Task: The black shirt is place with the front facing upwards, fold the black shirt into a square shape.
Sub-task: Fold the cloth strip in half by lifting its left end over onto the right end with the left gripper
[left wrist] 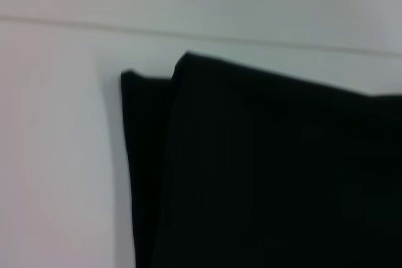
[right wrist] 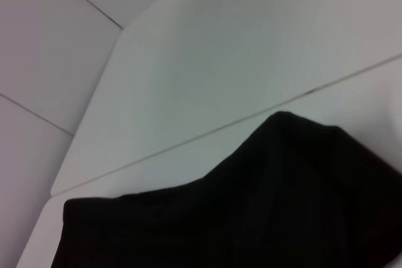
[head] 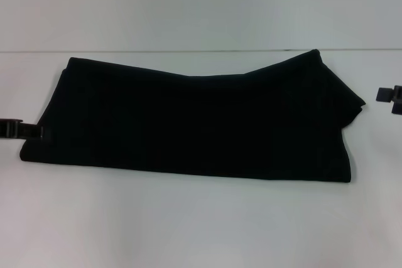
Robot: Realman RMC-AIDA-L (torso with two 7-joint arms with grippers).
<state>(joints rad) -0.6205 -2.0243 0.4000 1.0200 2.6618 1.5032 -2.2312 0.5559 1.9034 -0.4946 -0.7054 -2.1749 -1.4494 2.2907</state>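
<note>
The black shirt [head: 195, 123] lies across the white table [head: 188, 224] as a long folded band, with no lettering showing. Its right end rises toward the back and looks bunched. My left gripper [head: 28, 131] shows at the left edge of the head view, above the table and right at the shirt's left end. My right gripper [head: 391, 96] peeks in at the right edge, a short way off the shirt's right end. The left wrist view shows a layered corner of the shirt [left wrist: 264, 174]; in the right wrist view, the shirt [right wrist: 264, 211] fills the lower part of the picture.
A thin seam line [head: 188, 50] runs across the table behind the shirt. White surface lies in front of the shirt and behind it. In the right wrist view the table's edge [right wrist: 94, 111] and a tiled floor beyond it show.
</note>
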